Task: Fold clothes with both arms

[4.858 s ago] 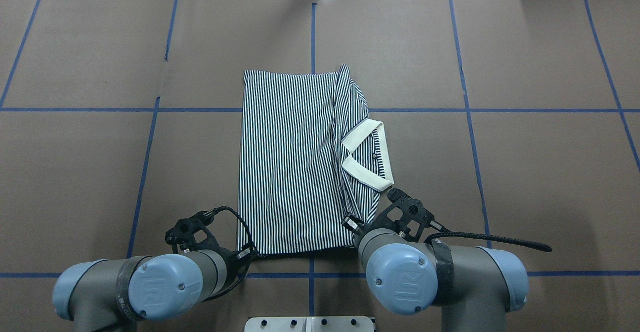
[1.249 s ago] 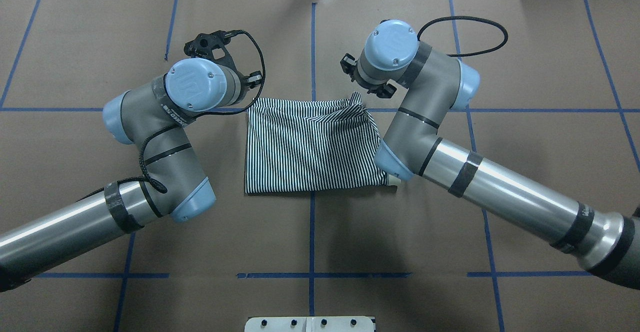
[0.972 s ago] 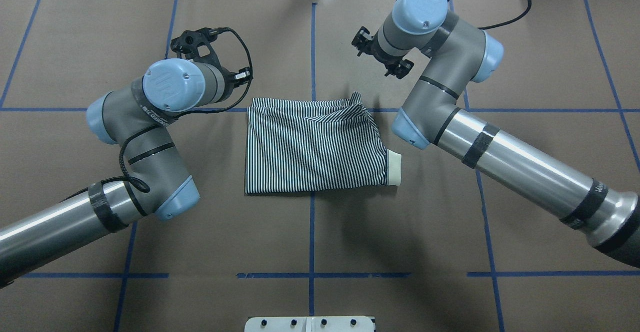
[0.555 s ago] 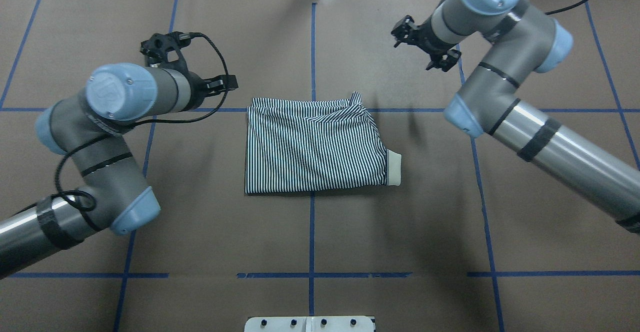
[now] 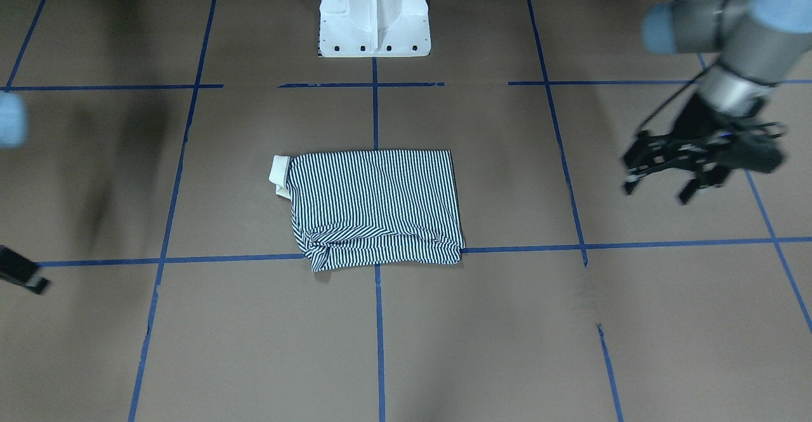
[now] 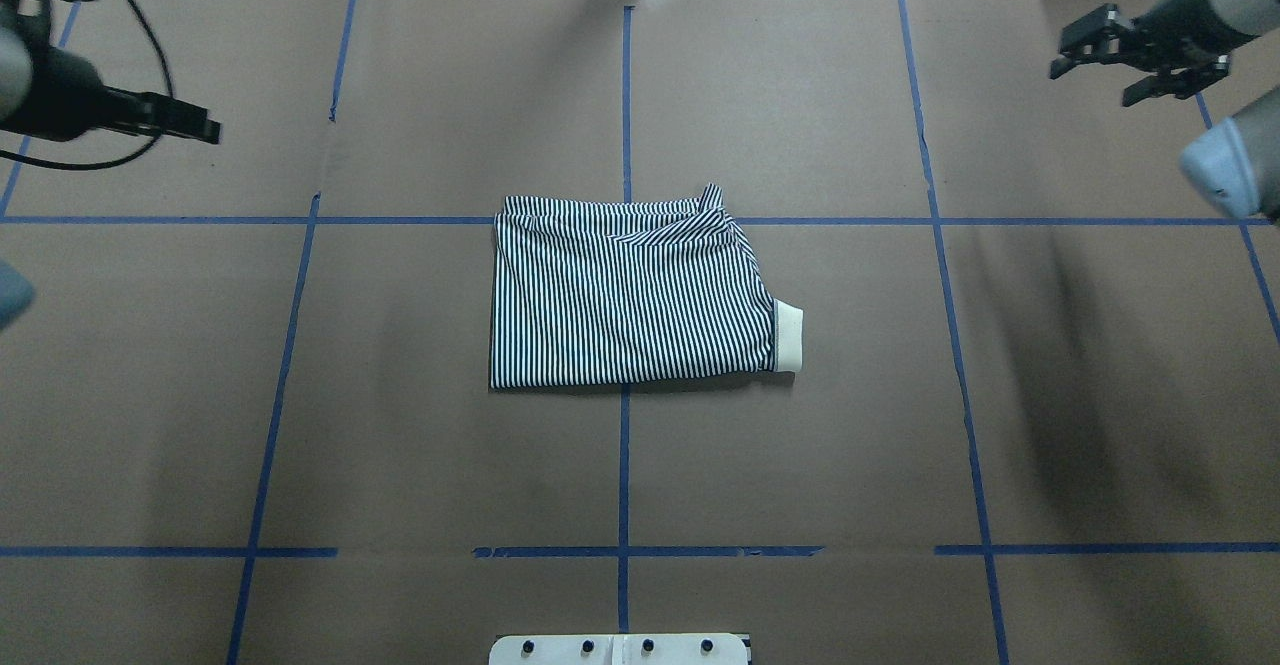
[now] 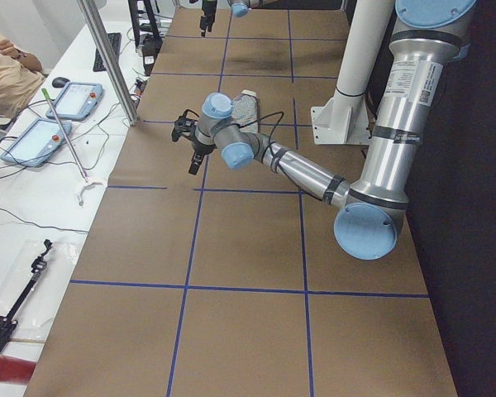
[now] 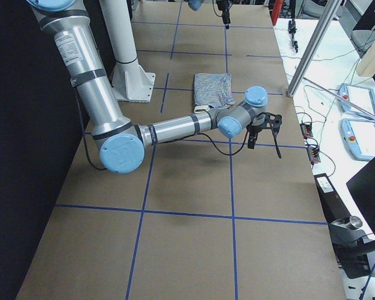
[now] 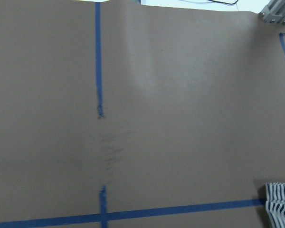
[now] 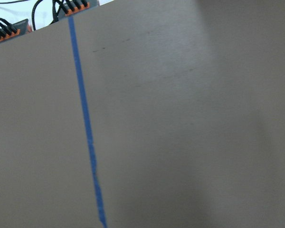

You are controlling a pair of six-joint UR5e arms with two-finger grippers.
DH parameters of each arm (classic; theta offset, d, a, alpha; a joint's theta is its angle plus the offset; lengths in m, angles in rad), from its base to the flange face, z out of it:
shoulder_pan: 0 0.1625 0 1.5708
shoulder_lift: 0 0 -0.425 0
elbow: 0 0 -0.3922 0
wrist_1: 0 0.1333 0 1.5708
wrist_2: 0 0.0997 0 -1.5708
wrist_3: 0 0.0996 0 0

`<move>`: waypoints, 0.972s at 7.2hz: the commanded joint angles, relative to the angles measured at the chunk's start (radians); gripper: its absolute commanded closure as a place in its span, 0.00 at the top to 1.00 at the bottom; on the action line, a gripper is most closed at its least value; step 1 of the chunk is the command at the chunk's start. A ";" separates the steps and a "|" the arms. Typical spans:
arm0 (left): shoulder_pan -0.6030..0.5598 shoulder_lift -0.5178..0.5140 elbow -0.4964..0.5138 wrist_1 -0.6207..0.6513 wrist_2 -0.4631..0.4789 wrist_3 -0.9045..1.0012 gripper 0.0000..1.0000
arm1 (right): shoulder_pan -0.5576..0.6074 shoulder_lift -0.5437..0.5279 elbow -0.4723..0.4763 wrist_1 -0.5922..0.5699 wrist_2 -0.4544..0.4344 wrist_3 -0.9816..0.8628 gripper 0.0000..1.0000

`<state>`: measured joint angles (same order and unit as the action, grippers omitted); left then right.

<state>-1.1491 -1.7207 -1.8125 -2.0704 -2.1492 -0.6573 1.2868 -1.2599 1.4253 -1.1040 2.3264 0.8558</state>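
The shirt is lying folded into a compact rectangle at the middle of the table. It is straddling the central tape line, with its far edge sitting at a cross line. The cream collar is peeking out at the near corner on the robot's right. The far edge is lying rumpled, with loose folds and a small peak of cloth toward the right. The near edge and the left side are lying straight and flat.

Neither gripper is touching the shirt. The left gripper is hanging above bare table toward the far left, well apart from the shirt, its fingers spread with nothing between them. The right gripper is hanging over the far right of the table, also well apart, likewise spread and empty.

The left wrist camera is looking down on bare table and tape, with just a striped corner of the shirt at its lower right edge. The right wrist camera is showing only table, one line of tape, and orange-and-black plugs at the far edge.

The white pedestal is standing at the near edge, in line with the shirt. An operator is sitting at the white bench beyond the far edge, near two tablets.
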 commanded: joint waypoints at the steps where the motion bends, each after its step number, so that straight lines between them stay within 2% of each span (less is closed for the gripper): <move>1: -0.278 0.157 -0.024 0.025 -0.153 0.367 1.00 | 0.174 -0.163 0.006 -0.031 0.071 -0.411 1.00; 2: -0.370 0.194 -0.069 0.147 -0.153 0.537 1.00 | 0.216 -0.227 0.070 -0.104 0.073 -0.561 1.00; 3: -0.447 0.182 -0.085 0.362 -0.152 0.711 1.00 | 0.257 -0.277 0.168 -0.229 0.073 -0.666 1.00; 4: -0.475 0.188 -0.070 0.507 -0.150 0.805 1.00 | 0.273 -0.298 0.257 -0.385 0.071 -0.738 1.00; 5: -0.478 0.254 -0.033 0.541 -0.159 0.814 1.00 | 0.264 -0.324 0.295 -0.487 0.061 -0.803 1.00; 6: -0.478 0.295 -0.051 0.541 -0.184 0.809 1.00 | 0.253 -0.347 0.305 -0.499 0.056 -0.825 1.00; 7: -0.477 0.315 -0.015 0.529 -0.205 0.806 1.00 | 0.229 -0.352 0.305 -0.499 0.056 -0.825 1.00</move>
<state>-1.6238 -1.4436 -1.8535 -1.5467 -2.3285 0.1438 1.5377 -1.5950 1.7163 -1.5767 2.3853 0.0526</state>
